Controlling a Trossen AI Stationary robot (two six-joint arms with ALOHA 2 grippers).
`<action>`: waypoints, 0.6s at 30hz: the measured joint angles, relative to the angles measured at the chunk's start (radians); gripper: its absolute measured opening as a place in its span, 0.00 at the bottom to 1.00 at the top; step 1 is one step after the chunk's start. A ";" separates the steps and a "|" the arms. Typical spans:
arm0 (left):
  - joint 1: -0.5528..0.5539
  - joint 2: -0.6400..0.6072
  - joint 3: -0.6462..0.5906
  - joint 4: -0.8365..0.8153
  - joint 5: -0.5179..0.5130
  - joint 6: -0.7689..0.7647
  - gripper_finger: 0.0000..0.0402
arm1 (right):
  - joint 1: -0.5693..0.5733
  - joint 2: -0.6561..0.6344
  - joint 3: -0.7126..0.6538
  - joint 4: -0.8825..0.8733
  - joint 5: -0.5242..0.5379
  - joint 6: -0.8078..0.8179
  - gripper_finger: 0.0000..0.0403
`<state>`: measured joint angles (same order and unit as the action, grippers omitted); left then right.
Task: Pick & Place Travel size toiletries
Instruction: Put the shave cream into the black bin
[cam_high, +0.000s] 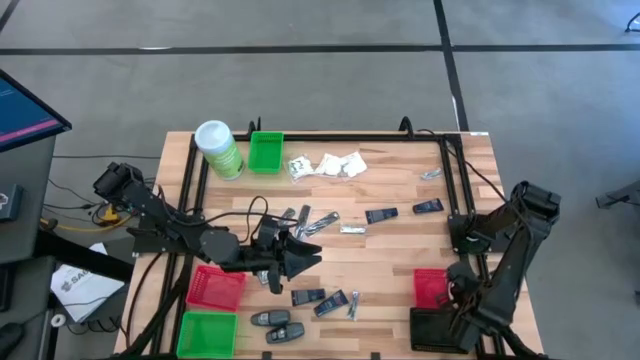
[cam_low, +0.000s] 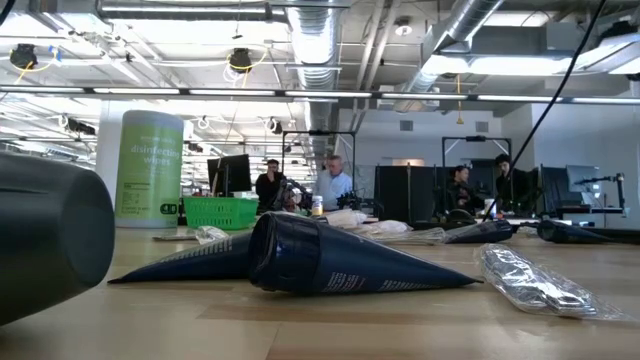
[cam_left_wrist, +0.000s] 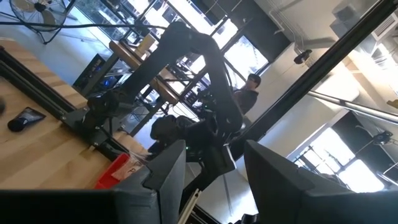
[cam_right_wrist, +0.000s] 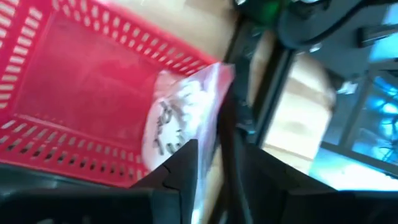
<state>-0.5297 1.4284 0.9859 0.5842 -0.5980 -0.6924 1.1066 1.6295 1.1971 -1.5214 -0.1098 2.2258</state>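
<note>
Travel size toiletries lie scattered on the wooden table (cam_high: 390, 255): white sachets (cam_high: 330, 165), silvery packets (cam_high: 322, 222), dark blue packets (cam_high: 381, 215) and black oval pieces (cam_high: 272, 319). My right gripper (cam_right_wrist: 217, 162) hangs open, pointing down, over the red bin (cam_right_wrist: 81, 81) at the table's near right. A white crinkly sachet (cam_right_wrist: 177, 118) sits at that bin's rim, just ahead of the fingers. My left gripper (cam_left_wrist: 211, 168) stands open and level above the table's near left, nothing between its fingers. In the low view a dark blue packet (cam_low: 330, 260) and a silvery one (cam_low: 530, 280) lie close by. My right gripper is opening to let go of the white sachet. The sachet's lower end (cam_right_wrist: 180, 146) lies right at one fingertip (cam_right_wrist: 186, 158), over the red bin's rim. Whether the finger still touches it I cannot tell, since the picture is blurred there.
A green canister (cam_high: 218, 148) with a white lid and a green bin (cam_high: 266, 152) stand at the far left. A red bin (cam_high: 215, 287) and a green bin (cam_high: 208, 333) sit at the near left, a black bin (cam_high: 440, 328) at the near right. A black frame (cam_high: 455, 180) edges the table.
</note>
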 joint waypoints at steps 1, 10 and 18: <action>0.000 0.000 0.000 0.000 0.000 0.002 0.40 | 0.000 0.000 0.012 -0.022 0.000 0.000 0.28; 0.000 0.000 0.000 0.000 -0.001 0.006 0.40 | -0.003 -0.008 0.071 -0.050 0.076 0.000 0.29; 0.001 0.000 0.000 0.000 0.000 0.005 0.40 | -0.004 -0.008 0.134 -0.050 0.235 -0.011 0.29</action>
<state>-0.5289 1.4281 0.9859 0.5842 -0.5983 -0.6872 1.1023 1.6218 1.3308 -1.5711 0.1252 2.2150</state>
